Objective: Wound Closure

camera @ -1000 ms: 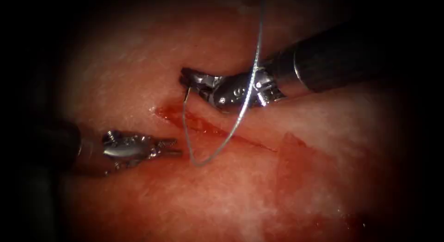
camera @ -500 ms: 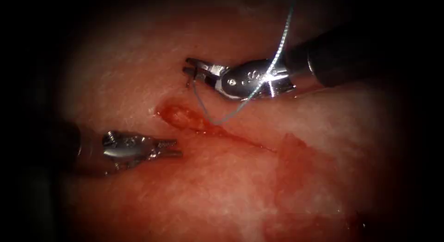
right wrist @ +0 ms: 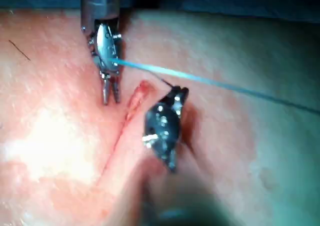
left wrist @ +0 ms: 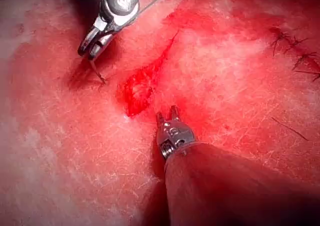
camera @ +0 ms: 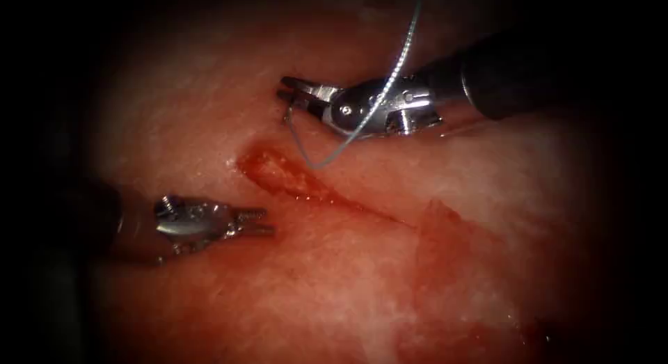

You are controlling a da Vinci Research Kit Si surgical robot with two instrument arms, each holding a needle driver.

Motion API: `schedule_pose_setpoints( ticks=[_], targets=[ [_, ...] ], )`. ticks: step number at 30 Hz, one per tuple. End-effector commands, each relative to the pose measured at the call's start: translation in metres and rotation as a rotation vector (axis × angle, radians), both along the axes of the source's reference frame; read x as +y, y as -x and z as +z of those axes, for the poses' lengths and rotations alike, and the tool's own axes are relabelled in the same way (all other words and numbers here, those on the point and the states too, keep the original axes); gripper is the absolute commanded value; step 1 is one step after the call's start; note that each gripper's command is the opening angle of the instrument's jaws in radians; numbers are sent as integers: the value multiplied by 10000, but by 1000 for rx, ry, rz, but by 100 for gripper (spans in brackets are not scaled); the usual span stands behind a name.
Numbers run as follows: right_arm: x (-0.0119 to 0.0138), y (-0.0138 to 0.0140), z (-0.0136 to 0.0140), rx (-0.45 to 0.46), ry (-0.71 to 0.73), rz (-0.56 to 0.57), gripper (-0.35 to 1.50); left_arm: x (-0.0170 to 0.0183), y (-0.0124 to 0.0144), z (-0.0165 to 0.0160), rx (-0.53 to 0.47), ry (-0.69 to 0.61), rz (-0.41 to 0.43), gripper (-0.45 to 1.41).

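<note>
Two claws are seen over the tissue, one on each side of the cut, which runs slantwise in the endoscope view from a wider, raw left end down to a thin line on the right. The right claw is held on the right, upper side of the cut, just beyond its left end, and has its jaws slightly parted at the needle, of which a short thin piece is seen hanging below the tips. How far along its curve the needle meets the claw cannot be told, since the rest is hidden by the jaws. The thread is carried from that hanging end down in a small loop near the cut, then up across the tool's body and out at the top. The left wrist view adds that the lower end of the hanging piece is met by the tissue beside the cut; whether it enters or merely touches cannot be told. The left claw is kept on the left, lower side of the cut, close to its wide end, with its jaws narrowly parted and nothing held between them, a gap confirmed in both wrist views. Red fluid is spread over the tissue to the right. Short dark thread ends are shown by the left wrist view, well away from the cut.
</note>
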State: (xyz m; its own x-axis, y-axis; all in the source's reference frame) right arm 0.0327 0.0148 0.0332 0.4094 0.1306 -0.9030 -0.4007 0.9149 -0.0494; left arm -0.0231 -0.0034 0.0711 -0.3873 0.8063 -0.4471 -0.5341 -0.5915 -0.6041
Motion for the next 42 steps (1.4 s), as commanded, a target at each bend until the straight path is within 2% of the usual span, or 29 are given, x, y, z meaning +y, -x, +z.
schedule_pose_setpoints(
  ticks=[1, 16, 21, 27, 33, 42],
  targets=[
    [-7, -7, 6, -5, -6, 1, -35, -14, 5, 4, -1, -6, 1, 0],
    [-2, -7, 8, -17, 39, -9, -35, -14, 6, 4, 1, -7, 2, 0],
    [5, -9, 13, 55, -179, 40, -35, -15, 6, 4, 1, -7, 2, 0],
    [-5, -21, 27, 21, -337, -9, -35, -15, 6, 3, 1, -7, 2, 0],
    [-24, -33, 42, -15, -413, -79, -35, -15, 6, 3, 3, -9, 4, 2],
    [-21, -32, 34, 83, -696, 69, -35, -14, 6, 2, 3, -10, 4, 2]
  ],
)
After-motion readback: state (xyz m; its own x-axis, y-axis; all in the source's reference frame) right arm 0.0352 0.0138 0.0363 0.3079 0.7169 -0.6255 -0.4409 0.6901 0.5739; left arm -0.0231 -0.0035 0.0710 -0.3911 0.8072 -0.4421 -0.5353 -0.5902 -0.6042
